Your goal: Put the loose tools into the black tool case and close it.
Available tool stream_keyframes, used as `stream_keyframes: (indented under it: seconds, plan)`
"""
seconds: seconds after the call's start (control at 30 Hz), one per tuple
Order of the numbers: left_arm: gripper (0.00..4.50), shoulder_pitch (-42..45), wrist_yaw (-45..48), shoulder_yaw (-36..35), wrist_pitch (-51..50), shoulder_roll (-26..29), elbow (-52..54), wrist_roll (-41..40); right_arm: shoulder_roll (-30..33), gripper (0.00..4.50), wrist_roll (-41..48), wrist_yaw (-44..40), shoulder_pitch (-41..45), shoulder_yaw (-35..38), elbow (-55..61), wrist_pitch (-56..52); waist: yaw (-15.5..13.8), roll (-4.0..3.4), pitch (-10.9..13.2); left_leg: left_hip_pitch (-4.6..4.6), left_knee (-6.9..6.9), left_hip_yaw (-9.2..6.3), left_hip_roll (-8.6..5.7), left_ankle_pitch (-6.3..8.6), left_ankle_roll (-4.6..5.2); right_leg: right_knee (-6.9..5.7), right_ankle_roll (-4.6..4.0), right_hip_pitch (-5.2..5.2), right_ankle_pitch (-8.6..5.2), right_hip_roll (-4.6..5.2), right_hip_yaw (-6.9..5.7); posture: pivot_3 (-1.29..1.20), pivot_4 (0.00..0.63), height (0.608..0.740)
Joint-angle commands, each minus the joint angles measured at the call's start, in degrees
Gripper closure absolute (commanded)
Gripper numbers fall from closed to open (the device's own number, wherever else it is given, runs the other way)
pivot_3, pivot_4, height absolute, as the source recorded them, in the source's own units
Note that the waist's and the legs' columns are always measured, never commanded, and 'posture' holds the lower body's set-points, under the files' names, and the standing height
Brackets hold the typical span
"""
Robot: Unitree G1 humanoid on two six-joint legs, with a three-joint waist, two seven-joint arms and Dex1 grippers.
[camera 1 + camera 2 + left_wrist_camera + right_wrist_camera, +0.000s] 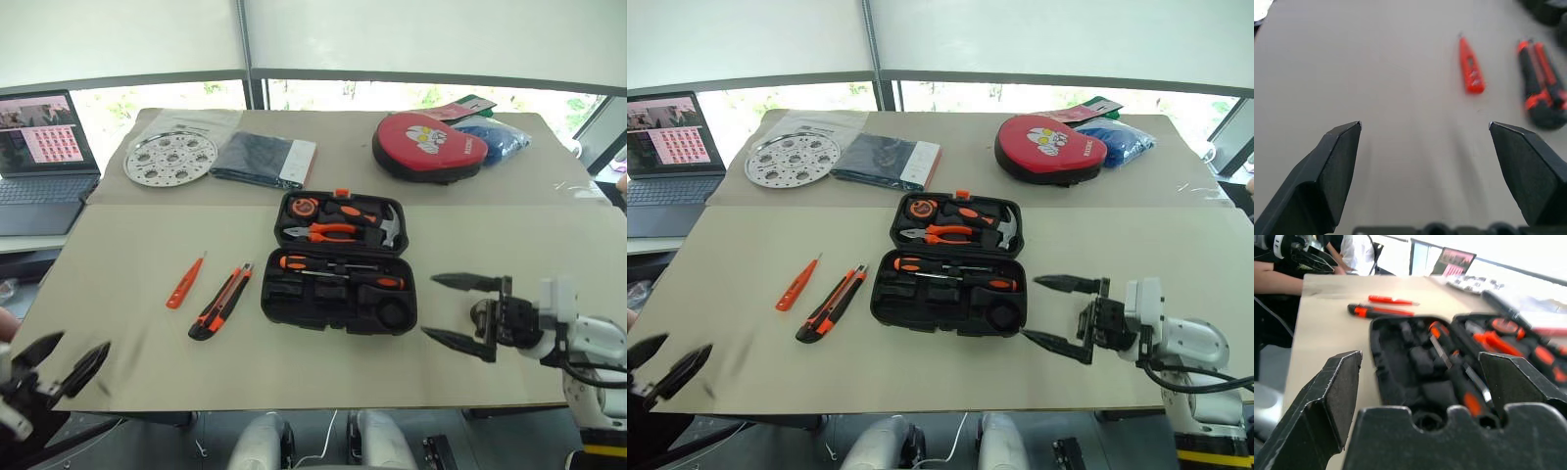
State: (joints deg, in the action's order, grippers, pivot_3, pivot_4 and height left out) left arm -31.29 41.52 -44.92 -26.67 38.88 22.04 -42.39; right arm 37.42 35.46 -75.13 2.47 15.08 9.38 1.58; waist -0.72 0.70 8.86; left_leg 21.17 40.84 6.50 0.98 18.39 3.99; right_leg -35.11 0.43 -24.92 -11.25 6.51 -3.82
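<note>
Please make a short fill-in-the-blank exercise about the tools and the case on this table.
1. The black tool case lies ____, with its lid up.
2. The utility knife lies on the ____, outside the case.
3. The slim tester screwdriver is ____ in colour.
4. The right gripper holds ____.

Missing words: open; table; orange; nothing

utility knife (220,303) left of tool case (340,262)
</note>
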Motion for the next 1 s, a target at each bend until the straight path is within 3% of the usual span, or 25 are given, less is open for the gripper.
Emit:
stream_keyframes:
  seconds: [0.03,0.1,0.23,0.47,0.57,0.77,0.87,1.0]
  plan:
    - [0.00,5.3,-10.6,3.2,-13.5,5.0,4.6,-1.9,0.1,0.07,2.5,2.4,2.3,0.6,3.7,-1.3,0.0,-0.01,0.0,0.00,-0.01,-0.01,0.00,-0.14,-0.25,0.01,0.16,0.00,0.09,-0.03,0.00,0.00,0.150,0.740]
    - [0.00,12.2,-14.4,7.3,-19.5,7.0,5.2,-4.1,-0.1,0.07,2.8,3.9,3.5,-0.4,5.0,-2.7,0.0,0.00,0.0,-0.01,-0.03,-0.01,-0.01,-0.19,-0.33,-0.04,0.17,0.02,0.11,-0.11,-0.02,0.00,0.150,0.740]
    - [0.00,28.6,-22.1,21.2,-26.9,7.6,-0.4,2.3,-0.6,0.07,1.9,6.5,4.9,-3.1,7.5,-4.2,-0.3,0.00,0.0,-0.01,-0.04,-0.05,-0.11,-0.26,-0.42,-0.14,0.21,0.04,0.15,-0.11,-0.07,0.00,0.150,0.740]
    - [0.00,38.2,-22.2,32.0,-28.5,6.0,-8.9,8.6,-0.7,0.07,1.6,8.6,3.3,-3.9,10.2,-4.3,0.5,0.03,0.0,0.00,-0.09,0.05,-0.06,-0.32,-0.53,-0.05,0.21,-0.01,0.17,-0.26,-0.07,0.00,0.150,0.740]
    - [0.73,38.8,-22.4,33.6,-30.0,6.8,-11.1,11.0,-0.3,0.00,1.7,8.9,2.1,-3.2,11.0,-4.1,0.4,0.00,0.0,-0.03,-0.10,0.06,-0.04,-0.36,-0.59,-0.06,0.19,-0.01,0.15,-0.30,-0.05,0.00,0.150,0.740]
    - [2.91,38.2,-19.3,33.3,-29.5,6.4,-11.1,12.0,0.5,0.00,2.0,10.0,-0.3,-1.2,12.0,-3.8,0.4,-0.02,0.0,-0.12,-0.10,0.05,-0.02,-0.39,-0.63,-0.18,0.17,0.01,0.14,-0.28,0.03,0.00,0.150,0.740]
    - [3.95,38.3,-14.3,32.6,-22.3,7.4,-11.5,13.4,0.8,0.00,1.9,9.2,-3.1,0.5,12.1,-2.7,0.1,-0.01,0.0,-0.10,-0.10,0.05,-0.03,-0.38,-0.63,-0.16,0.17,0.01,0.14,-0.26,0.03,0.00,0.150,0.740]
    - [3.95,43.7,-6.7,33.9,-14.5,9.6,-10.2,14.4,0.7,0.00,2.7,10.1,-5.5,3.0,12.9,-2.6,-0.2,0.06,0.1,-0.02,-0.08,0.04,-0.05,-0.38,-0.62,-0.16,0.17,-0.03,0.15,-0.22,-0.01,0.00,0.150,0.740]
